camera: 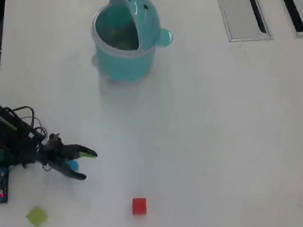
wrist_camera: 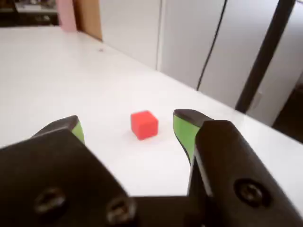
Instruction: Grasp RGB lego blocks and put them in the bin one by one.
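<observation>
Ahead of our gripper point(wrist_camera: 128, 130) — jaws part open, empty — we see the red block point(wrist_camera: 144, 124) on the table point(wrist_camera: 71, 80); the bin point(camera: 123, 35) stands well apart, yellow-green block point(camera: 37, 216) off behind

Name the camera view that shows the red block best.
The wrist view: the red block sits large and sharp on the white table, ahead of the open hand, with its top and two sides visible. The overhead view shows it only as a tiny red square.

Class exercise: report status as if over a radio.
Gripper jaws open, empty. Red block on table, ahead, untouched. Bin far off. Path clear.
</observation>
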Motion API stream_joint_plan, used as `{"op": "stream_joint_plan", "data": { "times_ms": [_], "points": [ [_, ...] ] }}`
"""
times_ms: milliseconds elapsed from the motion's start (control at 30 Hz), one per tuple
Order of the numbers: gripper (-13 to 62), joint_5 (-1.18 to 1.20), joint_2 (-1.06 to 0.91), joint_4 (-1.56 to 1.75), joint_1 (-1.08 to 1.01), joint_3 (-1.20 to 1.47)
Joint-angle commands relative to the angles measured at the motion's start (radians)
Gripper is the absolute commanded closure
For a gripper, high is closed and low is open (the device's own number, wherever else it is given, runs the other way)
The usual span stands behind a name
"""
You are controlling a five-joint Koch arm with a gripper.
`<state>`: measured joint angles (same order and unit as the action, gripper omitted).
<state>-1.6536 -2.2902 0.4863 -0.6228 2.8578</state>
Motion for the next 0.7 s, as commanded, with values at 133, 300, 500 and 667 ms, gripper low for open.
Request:
{"op": "stream_joint_plan", "data": {
  "times_ms": [133,300,500,667],
  "points": [
    [14.1,-0.018,-0.058,0.081,0.006,0.014],
    [14.3,-0.002,-0.021,0.08,0.009,0.025],
    [13.9,0.014,-0.003,0.081,0.011,0.017],
    [14.5,0.028,0.202,0.091,-0.025,-0.126]
  ]
}}
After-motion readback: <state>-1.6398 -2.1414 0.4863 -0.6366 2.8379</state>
